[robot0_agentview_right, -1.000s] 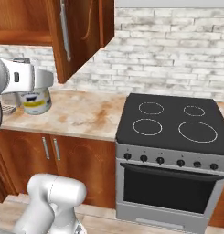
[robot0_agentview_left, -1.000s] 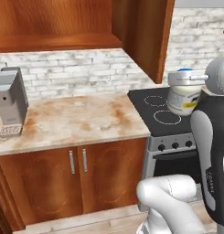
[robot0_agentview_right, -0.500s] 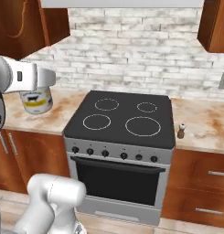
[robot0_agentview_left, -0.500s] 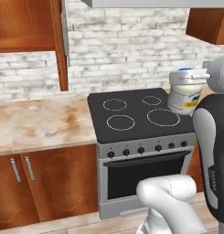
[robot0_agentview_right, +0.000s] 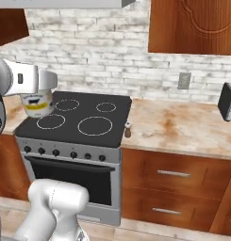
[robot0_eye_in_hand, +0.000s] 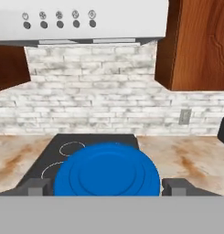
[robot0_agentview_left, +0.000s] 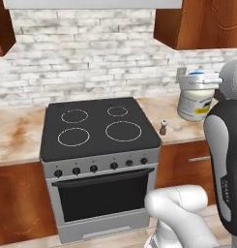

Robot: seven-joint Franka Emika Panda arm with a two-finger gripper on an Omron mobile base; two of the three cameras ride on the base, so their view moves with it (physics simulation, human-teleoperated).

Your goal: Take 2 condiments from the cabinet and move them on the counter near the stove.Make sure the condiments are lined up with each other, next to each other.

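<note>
**White jar carried in end effector above stove area; shaker already on surface**

Left base view, left to right: the stove (robot0_agentview_left: 98, 127) sits centre-left of frame, black glass top with four white rings, steel front with a row of black knobs. Just off its right edge, the small dark-brown shaker (robot0_agentview_left: 163, 127) stands upright on the beige surface (robot0_agentview_left: 16, 135), close to the stove's side. At the right of frame, the white jar (robot0_agentview_left: 195, 100) with blue lid hangs in the air, clamped at its top by the end effector (robot0_agentview_left: 201, 80), clear of the surface below.

Right base view: the end effector (robot0_agentview_right: 37, 81) is at the left of frame, fingers spread wide around the jar (robot0_agentview_right: 37, 103), which hangs over the stove's (robot0_agentview_right: 74, 117) left side. The shaker (robot0_agentview_right: 127, 129) stands just right of the stove on the surface (robot0_agentview_right: 183, 127). A wall cabinet (robot0_agentview_right: 192, 26) fills the upper right.

Hand view: the jar's blue lid (robot0_eye_in_hand: 107, 173) lies low in the centre, a dark fingertip (robot0_eye_in_hand: 39, 186) at each side of it. The stove (robot0_eye_in_hand: 93, 142) lies beyond.
</note>
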